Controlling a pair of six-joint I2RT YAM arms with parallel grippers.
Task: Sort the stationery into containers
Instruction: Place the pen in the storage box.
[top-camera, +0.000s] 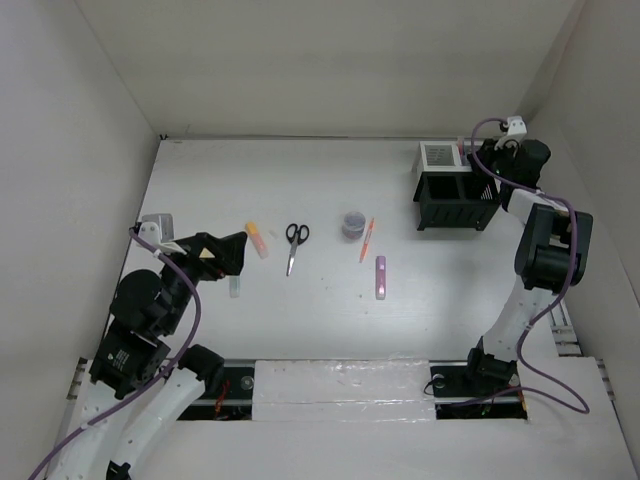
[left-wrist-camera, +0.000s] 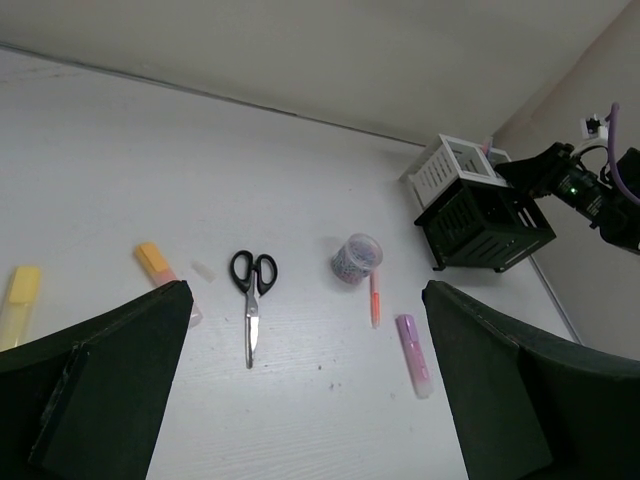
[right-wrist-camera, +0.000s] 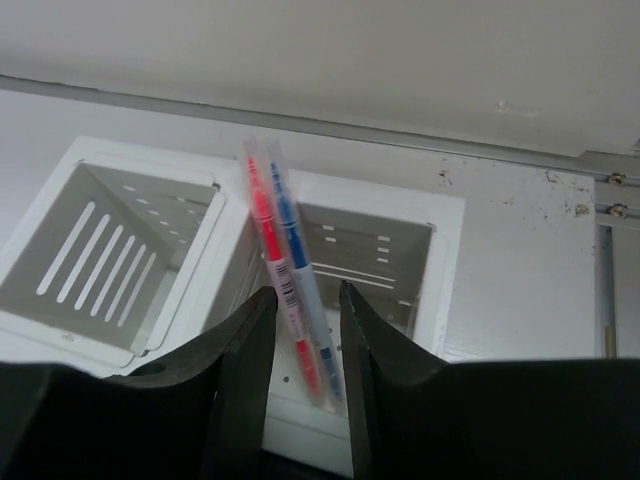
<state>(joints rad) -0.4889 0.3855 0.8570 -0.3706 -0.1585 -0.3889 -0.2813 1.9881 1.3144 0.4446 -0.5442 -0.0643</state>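
Observation:
Black-handled scissors (top-camera: 295, 244) (left-wrist-camera: 251, 296), an orange highlighter (top-camera: 258, 240) (left-wrist-camera: 153, 262), an orange pen (top-camera: 367, 239) (left-wrist-camera: 375, 298), a purple highlighter (top-camera: 381, 276) (left-wrist-camera: 414, 341) and a small round jar (top-camera: 353, 224) (left-wrist-camera: 355, 258) lie mid-table. My left gripper (top-camera: 235, 255) (left-wrist-camera: 306, 290) is open and empty above the table's left side. My right gripper (top-camera: 487, 160) (right-wrist-camera: 307, 295) hovers over the white box (top-camera: 438, 157) (right-wrist-camera: 445, 275) joined to the black organiser (top-camera: 458, 200) (left-wrist-camera: 482, 228). A red and a blue pen (right-wrist-camera: 290, 270) stand in its compartment between the narrowly parted fingers, with a gap beside the blue pen.
A yellow highlighter (left-wrist-camera: 20, 298) lies far left. A small white bit (left-wrist-camera: 203, 270) sits between the orange highlighter and the scissors. Walls close in the table at the back and on both sides. The second white compartment (right-wrist-camera: 105, 250) holds nothing.

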